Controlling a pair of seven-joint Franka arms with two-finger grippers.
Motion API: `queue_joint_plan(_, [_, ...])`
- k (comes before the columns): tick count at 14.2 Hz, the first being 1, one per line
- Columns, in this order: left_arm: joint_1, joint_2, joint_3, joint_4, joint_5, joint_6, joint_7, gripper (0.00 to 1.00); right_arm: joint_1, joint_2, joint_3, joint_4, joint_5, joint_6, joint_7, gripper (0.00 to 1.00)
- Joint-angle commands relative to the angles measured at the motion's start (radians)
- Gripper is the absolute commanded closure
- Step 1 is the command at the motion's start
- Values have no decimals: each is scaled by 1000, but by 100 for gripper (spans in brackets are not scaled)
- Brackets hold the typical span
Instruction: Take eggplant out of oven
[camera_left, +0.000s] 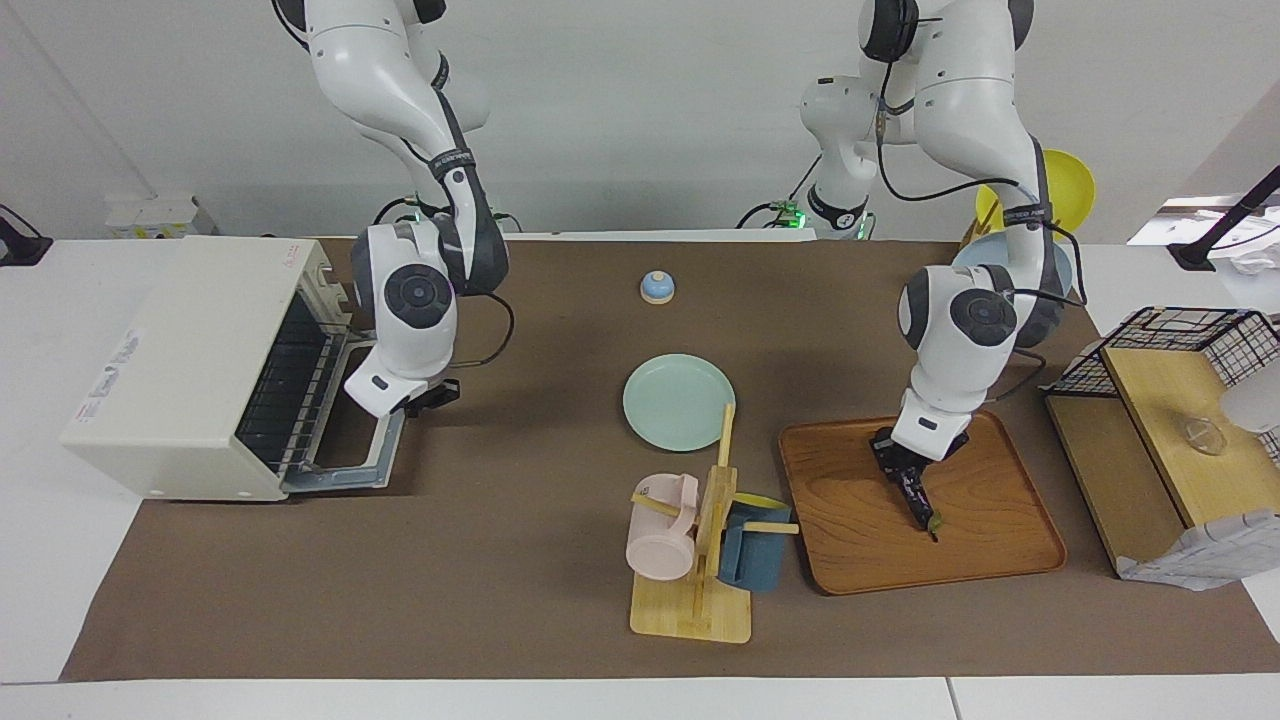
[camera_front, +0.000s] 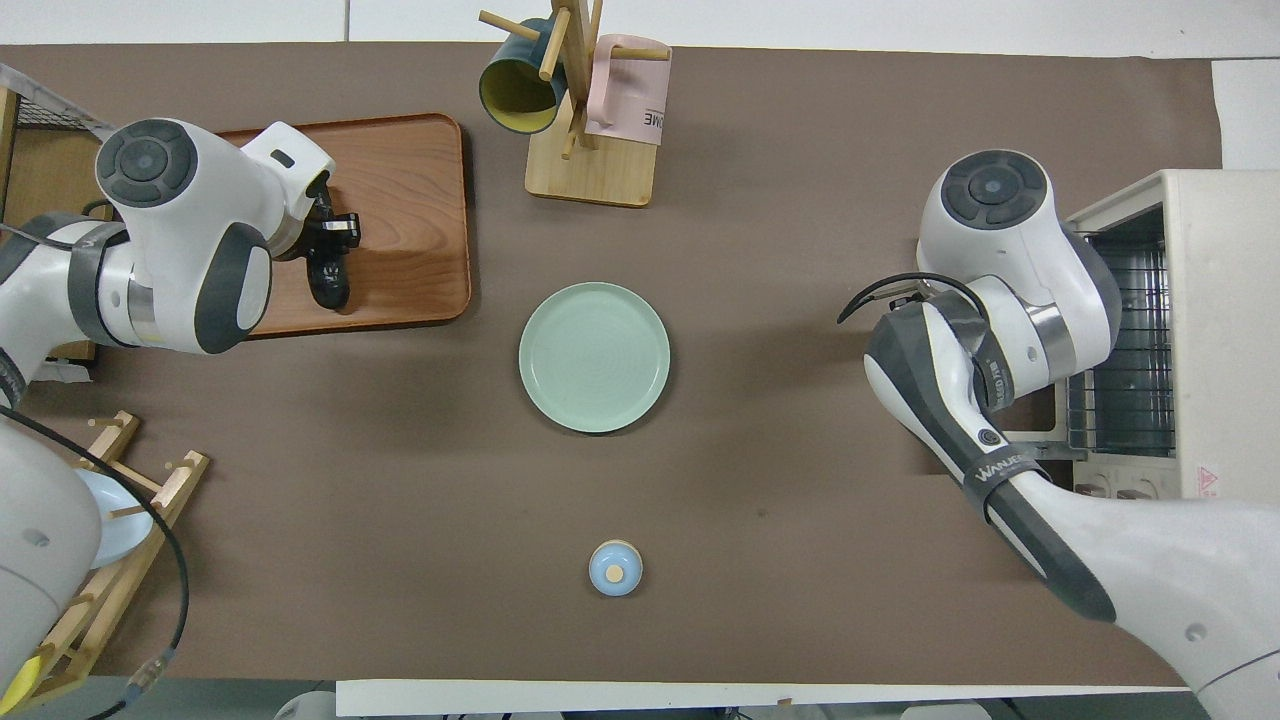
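Observation:
The cream-white oven (camera_left: 190, 350) stands at the right arm's end of the table with its door (camera_left: 350, 455) dropped open; it also shows in the overhead view (camera_front: 1215, 290), where only the wire rack (camera_front: 1125, 350) shows inside. The dark purple eggplant (camera_left: 922, 508) hangs slanted from my left gripper (camera_left: 903, 470), which is shut on it, its green tip at the surface of the brown wooden tray (camera_left: 1000, 520). In the overhead view the left gripper (camera_front: 332, 245) and the eggplant (camera_front: 329, 285) are over the tray (camera_front: 410, 200). My right gripper (camera_left: 432, 397) is over the open oven door.
A mint green plate (camera_left: 678, 402) lies mid-table. A wooden mug tree (camera_left: 700, 560) with a pink and a blue mug stands beside the tray. A small blue knobbed lid (camera_left: 657, 287) lies nearer to the robots. A wire basket on a wooden shelf (camera_left: 1170, 400) stands at the left arm's end.

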Motion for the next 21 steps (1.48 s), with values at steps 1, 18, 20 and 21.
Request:
queue_joint_plan(1, [-23,42,17,28,95,-25,-15,19,-54,-49,-4,10,-36,-46,-98,100])
queue_joint_plan(18, [99,-432,25,279,-118,-845,198,0,-231,-232,-9,392,291,-463,-293,0])
queue_joint_plan(20, [98,-432,23,278,-117,-844,201,0,-238,-232,-10,395,291,-480,-296,0])
queue_joint_plan(21, [98,-432,23,276,-117,-844,203,0,-240,-230,-12,395,291,-479,-296,0])
